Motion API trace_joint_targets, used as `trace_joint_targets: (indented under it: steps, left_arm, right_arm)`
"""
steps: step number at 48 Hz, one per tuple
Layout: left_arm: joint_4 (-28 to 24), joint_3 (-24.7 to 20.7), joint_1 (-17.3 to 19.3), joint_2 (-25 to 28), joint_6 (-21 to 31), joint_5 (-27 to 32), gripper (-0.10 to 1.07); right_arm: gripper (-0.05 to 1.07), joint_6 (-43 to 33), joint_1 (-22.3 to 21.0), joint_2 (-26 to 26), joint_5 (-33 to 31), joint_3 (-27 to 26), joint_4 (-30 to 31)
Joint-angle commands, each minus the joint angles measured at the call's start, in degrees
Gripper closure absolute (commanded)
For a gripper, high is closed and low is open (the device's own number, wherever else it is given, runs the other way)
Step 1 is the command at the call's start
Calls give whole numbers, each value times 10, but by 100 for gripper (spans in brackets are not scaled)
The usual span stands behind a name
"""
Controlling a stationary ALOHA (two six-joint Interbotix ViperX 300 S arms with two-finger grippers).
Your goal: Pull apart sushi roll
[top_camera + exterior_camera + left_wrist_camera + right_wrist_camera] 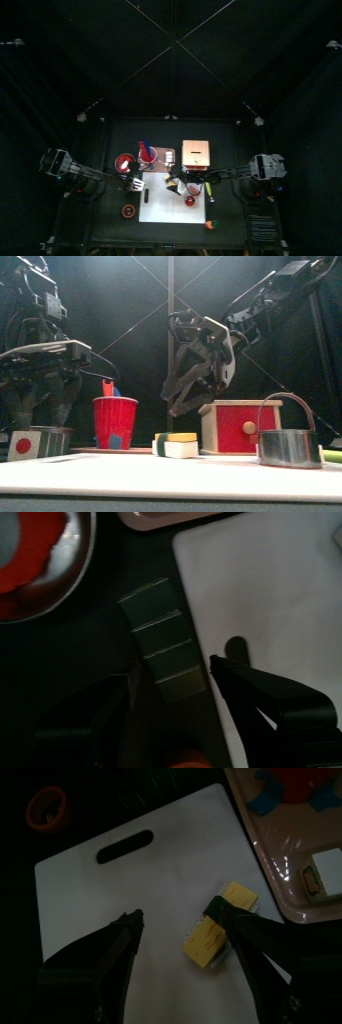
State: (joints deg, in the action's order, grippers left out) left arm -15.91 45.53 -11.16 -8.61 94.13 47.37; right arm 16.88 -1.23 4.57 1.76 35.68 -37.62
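Approaching: right end effector (181, 933), jaws wide, hovers over the yellow egg sushi lying on the white board (120, 888); left end effector (185, 677), also wide, is over the sushi roll on the black table.

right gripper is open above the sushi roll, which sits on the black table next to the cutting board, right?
Not quite: the sushi roll does lie on the black table, next to the white cutting board. The left wrist view shows it. But the left gripper is open above it, not the right.
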Motion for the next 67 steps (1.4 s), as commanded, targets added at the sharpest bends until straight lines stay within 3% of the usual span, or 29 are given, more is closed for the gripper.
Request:
trace_joint_targets:
  steps: [1,14,38,56,67]
  left_arm:
    - [1,-13,-3,-3,1,19,5]
    - [5,-15,-4,20,3,-31,5]
    - [17,-13,-4,62,3,-33,7]
    - [16,-11,-3,65,0,-31,32]
    - [-20,-4,-10,22,-66,-18,35]
  right_arm:
    - [8,2,-3,-9,3,-18,0]
    - [8,1,-3,-8,2,-18,6]
    - [8,1,-3,-8,2,-18,7]
    - [8,0,-3,-6,2,-16,6]
    - [8,2,2,-8,2,-17,8]
